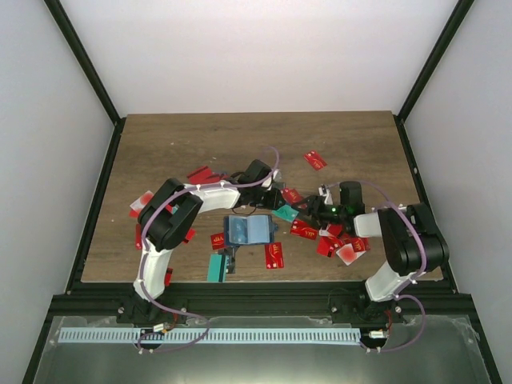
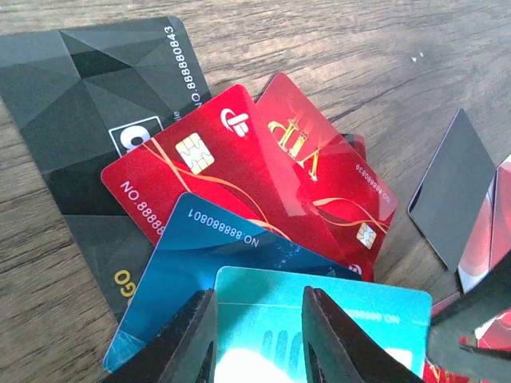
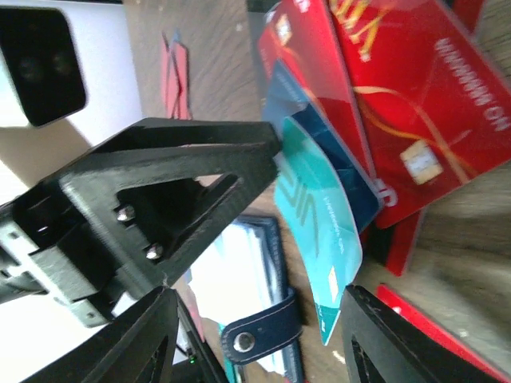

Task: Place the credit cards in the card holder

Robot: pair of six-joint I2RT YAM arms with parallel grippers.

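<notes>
**Right of the open card holder, a teal card is tipped up between two empty grippers**

Near the middle of the table [image 1: 240, 136], the card holder [image 1: 248, 230] is laid unfolded with its light inner face up. Its snap strap [image 3: 263, 331] is left hanging loose. Whether any card already sits inside cannot be told.

Just to its right, a fan of credit cards [image 1: 320, 232] is heaped. A black card [image 2: 72, 96] lies at the bottom, two red cards [image 2: 223, 167] are spread over it, then a blue card [image 2: 192, 263]. A teal card [image 2: 359, 311] is uppermost. More cards, mostly red, are scattered around both arms.

The left gripper [image 2: 257, 327] is set over the teal card with its fingers apart, and nothing is clamped in it. In the right wrist view one of its fingers is seen touching the edge of the teal card, which is bowed and raised off the stack. The finger is probably pressed there because so thin a card cannot be pinched while it lies flat on the pile.

The right gripper [image 3: 257, 303] is held low on the opposite side, also spread and empty. The lifted end of the card is turned toward its gap, presumably so that an edge is offered for a grip.

The holder appears to be kept open and close by so that the card need only be carried a short way.
</notes>
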